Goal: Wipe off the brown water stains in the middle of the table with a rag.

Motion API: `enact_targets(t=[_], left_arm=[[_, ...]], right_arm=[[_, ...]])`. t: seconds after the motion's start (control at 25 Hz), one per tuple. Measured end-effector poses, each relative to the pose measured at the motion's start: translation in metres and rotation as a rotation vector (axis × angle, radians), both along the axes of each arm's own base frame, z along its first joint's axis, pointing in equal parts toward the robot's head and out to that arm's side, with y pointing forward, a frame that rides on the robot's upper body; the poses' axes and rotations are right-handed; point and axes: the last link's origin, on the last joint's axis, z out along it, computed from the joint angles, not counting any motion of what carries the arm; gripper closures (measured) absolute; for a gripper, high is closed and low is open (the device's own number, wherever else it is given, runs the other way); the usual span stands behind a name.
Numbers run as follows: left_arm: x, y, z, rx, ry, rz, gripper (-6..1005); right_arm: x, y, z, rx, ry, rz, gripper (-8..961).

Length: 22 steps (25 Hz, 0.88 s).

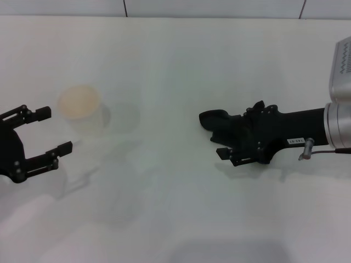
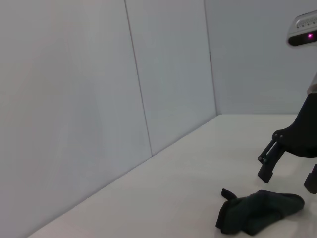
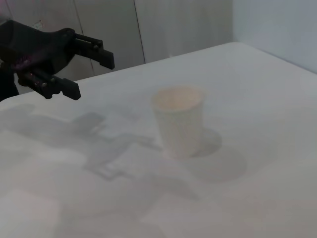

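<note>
Brown water stains do not show anywhere in the middle of the white tabletop [image 1: 164,208]; the surface there looks evenly pale, which fits either stains already wiped away or ones too faint to see. At the far left the black left pincer [image 1: 59,130] hangs with its fingers spread wide, holding nothing. Just right of it stands a pale paper cup [image 1: 81,107] filled with light brown liquid, upright and close to those open fingers. Right of centre lies the dark crumpled cloth rag [image 1: 215,121], resting on the tabletop at the tip of the black right pincer [image 1: 219,137], whose jaws stand apart and do not seem to clamp the cloth.

The main risk, as I judge it, is the cup: a nudge from the left pincer, or a wide sweep of the rag toward the left, could tip it and spill fresh brown liquid. A shallow pinch on one loose fold could also let the rag slip free mid-stroke
</note>
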Motion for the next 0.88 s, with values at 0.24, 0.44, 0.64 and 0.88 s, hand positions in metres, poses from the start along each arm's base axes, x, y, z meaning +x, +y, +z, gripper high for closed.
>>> enact_targets(t=[0.24, 0.44, 0.64, 0.88], left_arm=[[0.0008, 0.0007, -0.0007, -0.003, -0.003, -0.002, 232], [0.0016, 0.0015, -0.0013, -0.004, -0.004, -0.005, 232], [0.0025, 0.0016, 0.0001, 0.009, -0.017, -0.006, 232], [0.0023, 0.0004, -0.0011, 0.015, -0.038, 0.0, 232]], right_arm=[[-0.0006, 0.0007, -0.0003, 0.002, 0.003, -0.002, 106], [-0.0004, 0.0008, -0.0002, 0.005, 0.006, -0.006, 108], [-0.0001, 0.0009, -0.0001, 0.007, 0.008, -0.01, 108], [0.0001, 0.0009, 0.0, 0.008, 0.009, -0.011, 108]])
